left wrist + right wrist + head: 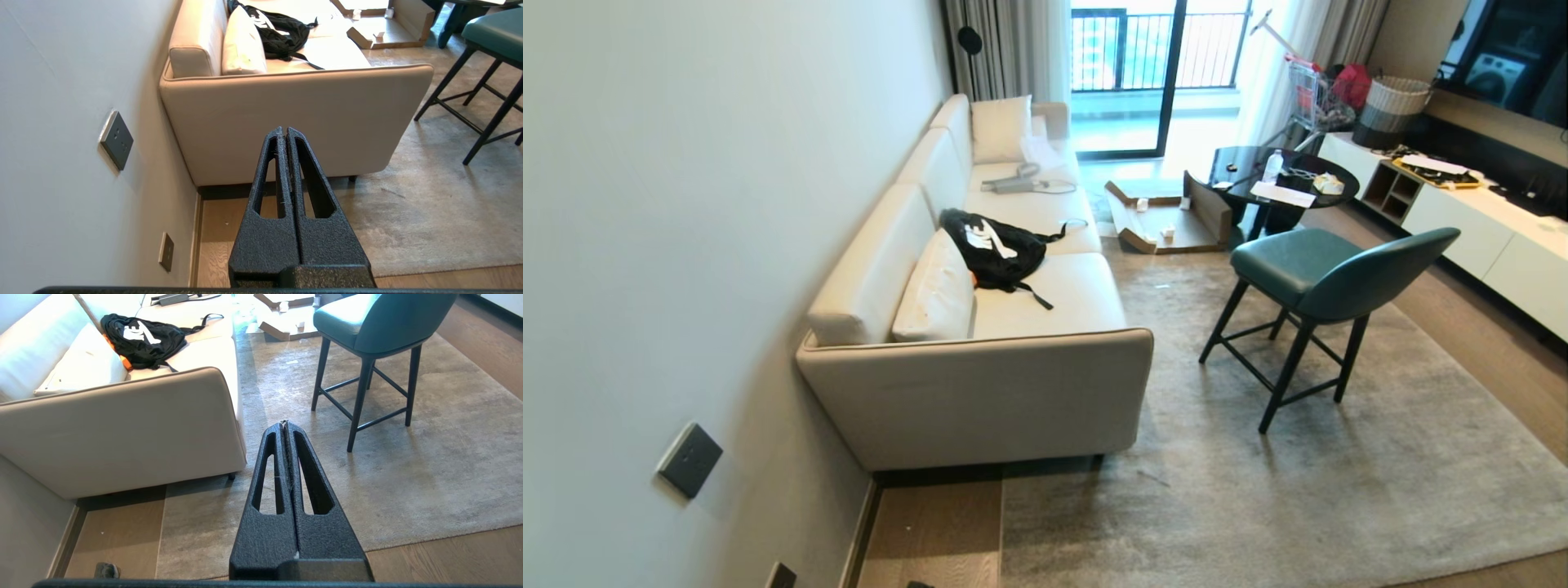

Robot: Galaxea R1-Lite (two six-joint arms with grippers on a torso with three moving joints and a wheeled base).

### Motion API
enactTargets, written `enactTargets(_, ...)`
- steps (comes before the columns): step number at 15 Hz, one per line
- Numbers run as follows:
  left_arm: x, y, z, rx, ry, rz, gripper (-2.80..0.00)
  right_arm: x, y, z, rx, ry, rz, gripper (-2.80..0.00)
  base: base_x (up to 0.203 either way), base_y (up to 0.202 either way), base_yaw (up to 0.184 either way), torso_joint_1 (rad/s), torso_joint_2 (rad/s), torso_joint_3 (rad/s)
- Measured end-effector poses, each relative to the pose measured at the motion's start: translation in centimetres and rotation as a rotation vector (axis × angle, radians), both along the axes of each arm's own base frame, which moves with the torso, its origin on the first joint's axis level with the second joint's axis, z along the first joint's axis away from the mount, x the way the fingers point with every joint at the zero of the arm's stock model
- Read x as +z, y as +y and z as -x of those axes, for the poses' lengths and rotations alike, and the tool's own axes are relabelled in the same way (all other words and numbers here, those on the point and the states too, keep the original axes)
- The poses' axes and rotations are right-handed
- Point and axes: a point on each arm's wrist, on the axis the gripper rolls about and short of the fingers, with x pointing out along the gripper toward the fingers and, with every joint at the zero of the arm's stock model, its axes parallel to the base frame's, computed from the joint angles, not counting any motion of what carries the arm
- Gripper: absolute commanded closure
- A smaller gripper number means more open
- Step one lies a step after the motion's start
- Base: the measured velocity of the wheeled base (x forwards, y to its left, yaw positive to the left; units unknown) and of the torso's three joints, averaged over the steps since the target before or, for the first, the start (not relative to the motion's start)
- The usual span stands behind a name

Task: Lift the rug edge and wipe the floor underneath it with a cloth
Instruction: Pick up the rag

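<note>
Both pincers, left pincer point(286, 131) and right pincer point(284, 424), pressed together, empty. Cloth point(107, 570) lies near rug edge point(160, 539); a clumsy grab could snag the rug's pile.

We are looking into a home living room: a cream sofa point(1005, 327) is standing along the wall with a black bag point(996, 249) lying on it, a teal chair point(1319, 278) is sitting on a large grey rug point(1298, 457) over wood floor point(931, 539), and a glass balcony door point(1152, 73) with curtains is letting in daylight beyond a low white media cabinet point(1486, 237).
</note>
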Motion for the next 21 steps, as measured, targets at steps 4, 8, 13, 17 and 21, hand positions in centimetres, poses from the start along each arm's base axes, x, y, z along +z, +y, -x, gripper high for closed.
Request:
enactTargets(4, -0.01, 0.00, 0.00, 0.000, 0.000, 0.000, 0.00, 0.00, 0.00, 0.00, 0.000, 0.000, 0.000, 0.00, 0.000, 0.000, 0.000, -0.133, 0.32, 0.181)
enactTargets(8, -0.01, 0.00, 0.00, 0.000, 0.000, 0.000, 0.00, 0.00, 0.00, 0.00, 0.000, 0.000, 0.000, 0.00, 0.000, 0.000, 0.000, -0.127, 0.33, 0.194)
enactTargets(13, -0.01, 0.00, 0.00, 0.000, 0.001, 0.000, 0.00, 0.00, 0.00, 0.00, 0.000, 0.000, 0.000, 0.00, 0.000, 0.000, 0.000, -0.135, 0.34, 0.210)
enactTargets(17, -0.01, 0.00, 0.00, 0.000, 0.001, 0.000, 0.00, 0.00, 0.00, 0.00, 0.000, 0.000, 0.000, 0.00, 0.000, 0.000, 0.000, -0.148, 0.40, 0.246)
enactTargets(21, -0.02, 0.00, 0.00, 0.000, 0.001, 0.000, 0.00, -0.01, 0.00, 0.00, 0.000, 0.001, 0.000, 0.00, 0.000, 0.000, 0.000, -0.186, 0.54, 0.343)
